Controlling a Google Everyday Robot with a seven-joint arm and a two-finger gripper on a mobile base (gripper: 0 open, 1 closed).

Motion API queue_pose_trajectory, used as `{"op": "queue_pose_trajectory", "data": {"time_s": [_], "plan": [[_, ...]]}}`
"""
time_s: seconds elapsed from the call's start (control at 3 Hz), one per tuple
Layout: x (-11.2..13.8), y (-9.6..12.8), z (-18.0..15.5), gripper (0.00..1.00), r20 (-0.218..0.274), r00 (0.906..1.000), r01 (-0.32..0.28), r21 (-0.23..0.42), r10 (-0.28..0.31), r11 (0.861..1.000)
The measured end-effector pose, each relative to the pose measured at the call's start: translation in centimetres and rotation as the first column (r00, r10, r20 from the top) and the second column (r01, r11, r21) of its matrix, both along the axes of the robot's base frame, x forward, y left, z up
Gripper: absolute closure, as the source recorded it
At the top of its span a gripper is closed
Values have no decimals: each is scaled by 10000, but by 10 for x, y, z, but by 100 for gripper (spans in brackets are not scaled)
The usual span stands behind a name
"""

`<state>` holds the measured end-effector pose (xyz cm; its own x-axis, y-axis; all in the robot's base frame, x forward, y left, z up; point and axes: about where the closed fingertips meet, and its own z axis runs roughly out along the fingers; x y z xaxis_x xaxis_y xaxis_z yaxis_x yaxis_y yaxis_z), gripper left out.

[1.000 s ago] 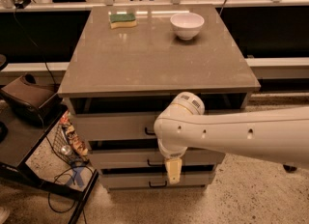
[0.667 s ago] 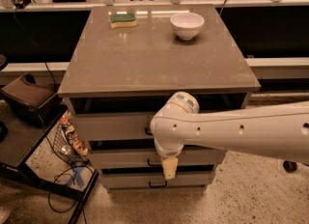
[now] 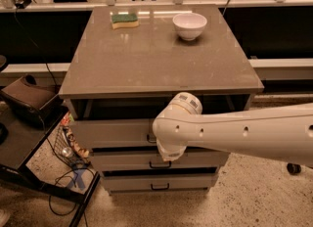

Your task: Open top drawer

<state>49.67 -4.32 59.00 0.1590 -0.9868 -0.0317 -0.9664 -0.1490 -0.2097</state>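
Drawer front first: the top drawer (image 3: 112, 132) sits directly under the front edge of the desk (image 3: 146, 59). Its long axis runs left to right, parallel to that edge, and its grey face points toward the camera. It stands a little forward of the desk's front edge, with a dark gap open between its upper rim and the underside of the desktop. That gap spans nearly the full width between the two front corners.

My gripper (image 3: 165, 148) is pressed up against this front, right of its middle, about where the handle would be. My own wrist covers the spot, so I cannot tell whether the gripper, partly open and closing, is holding the handle. My arm (image 3: 244, 133) reaches in from the right, crossing below the desk's front right corner.

Below are the middle drawer (image 3: 122, 160) and the bottom drawer (image 3: 132, 182), both lying on the same left-right axis. Each shows a small black handle.

On the desktop, a white bowl (image 3: 190, 25) stands near the back edge, right of centre. A green and yellow sponge (image 3: 124, 20) lies toward the back left corner, well apart from the bowl.
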Motion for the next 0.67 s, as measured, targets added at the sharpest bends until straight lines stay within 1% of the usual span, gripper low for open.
{"op": "queue_pose_trajectory", "data": {"time_s": [0.33,0.67], "plan": [[-2,-1,2,99,28,10000,31,-27,-31,10000],[-21,-10,21,100,288,9991,314,-259,-306,9992]]}}
